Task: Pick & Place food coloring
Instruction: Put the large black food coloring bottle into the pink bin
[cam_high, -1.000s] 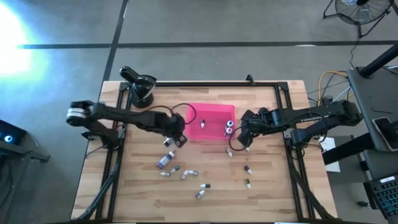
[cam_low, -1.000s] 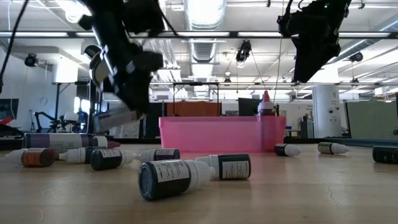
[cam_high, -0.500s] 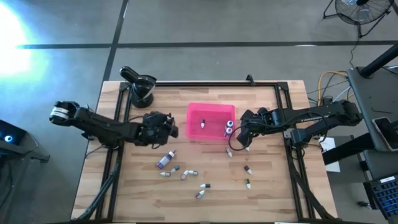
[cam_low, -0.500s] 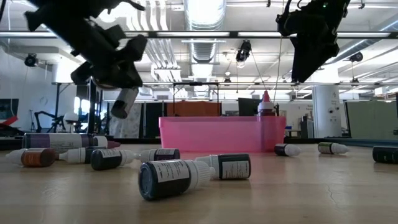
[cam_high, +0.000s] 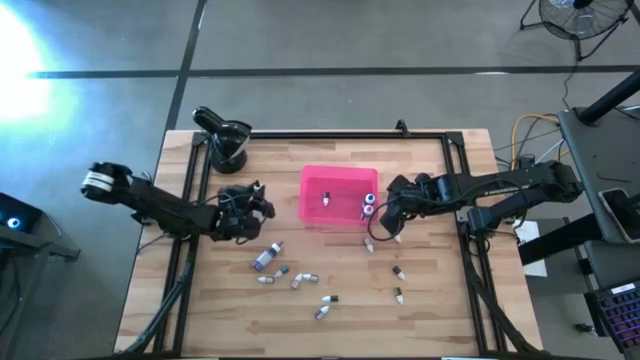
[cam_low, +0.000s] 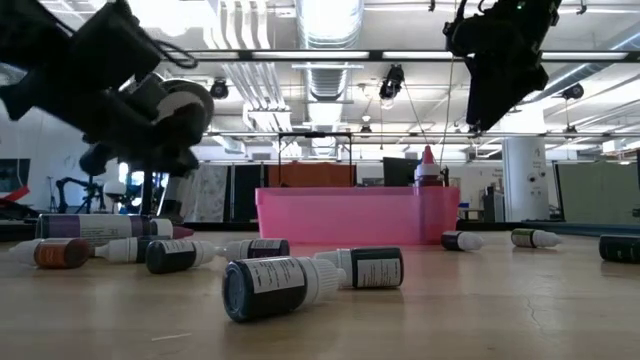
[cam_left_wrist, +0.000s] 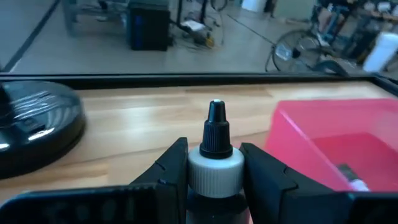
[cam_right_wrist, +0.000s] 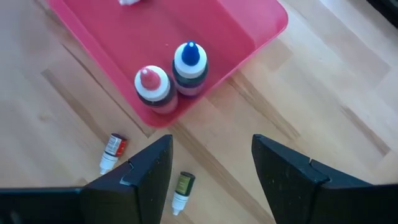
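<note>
The pink tray (cam_high: 345, 208) sits mid-table with two food coloring bottles (cam_right_wrist: 152, 87) (cam_right_wrist: 189, 62) upright in its near right corner and one (cam_high: 326, 196) lying inside. Several more bottles (cam_high: 266, 260) (cam_high: 398, 272) lie loose on the wood nearer the front. My left gripper (cam_left_wrist: 214, 165) hangs left of the tray (cam_high: 250, 203), shut on a black-capped bottle (cam_left_wrist: 216, 134). Just right of the tray's near right corner, my right gripper (cam_right_wrist: 211, 177) hovers open (cam_high: 385, 225) above the table, holding nothing. My left gripper pinches the bottle between its two fingers (cam_left_wrist: 171, 171) at the white collar (cam_left_wrist: 214, 177) below the black cap. The fingers lie nearly level, pointing toward the table's far edge, and the bottle stands upright between them with its cap up. The bottle is clear of the table.
A black desk lamp with a round base (cam_high: 228, 140) stands at the far left corner, close to my left arm. A dark frame rail (cam_high: 330, 135) runs along the table's far edge. Two loose bottles (cam_right_wrist: 112, 152) (cam_right_wrist: 181, 190) lie below my right gripper.
My left gripper has drawn back from the tray's near left corner toward the table's left edge. It has tipped from pointing down to nearly level and rolled, with the bottle still between its fingers.
</note>
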